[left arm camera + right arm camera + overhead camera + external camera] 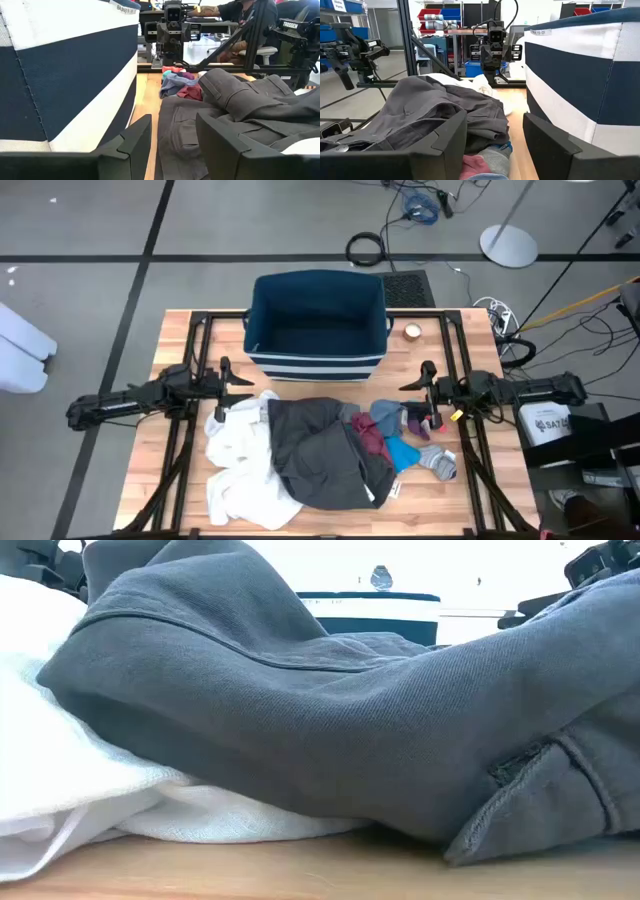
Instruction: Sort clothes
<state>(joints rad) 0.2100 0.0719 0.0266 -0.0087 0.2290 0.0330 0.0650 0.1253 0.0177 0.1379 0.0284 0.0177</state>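
the left gripper (221, 389) is held level well above the table (180, 330) at the left edge of the clothes pile, its 2 dark fingers (135, 142) spread apart with nothing between them. in its wrist view they frame the gap between the navy bin (317, 325) and the dark grey garment (325, 455), so it looks lined up to slide in along the bin's striped wall and take the nearest fabric. the right gripper (428, 393) mirrors it on the other side of the pile, also released and empty, its fingers (451, 132) pointing across the small pieces toward the other arm.

the clothes lie in 1 heap on the wooden table just in front of the bin, none inside it yet. the white garment (240, 460) spreads out at the left, with the dark grey one draped over its right part; the low view shows grey fabric resting on white. a maroon piece (370, 437) and a bright blue piece (404, 453) peek out at the right, with a grey sock (438, 463) beside them and a red scrap (425, 424) close under the right gripper.

the bin stands open and apparently empty behind the pile, between the 2 arms, within reach of either. sorting seems not yet begun.
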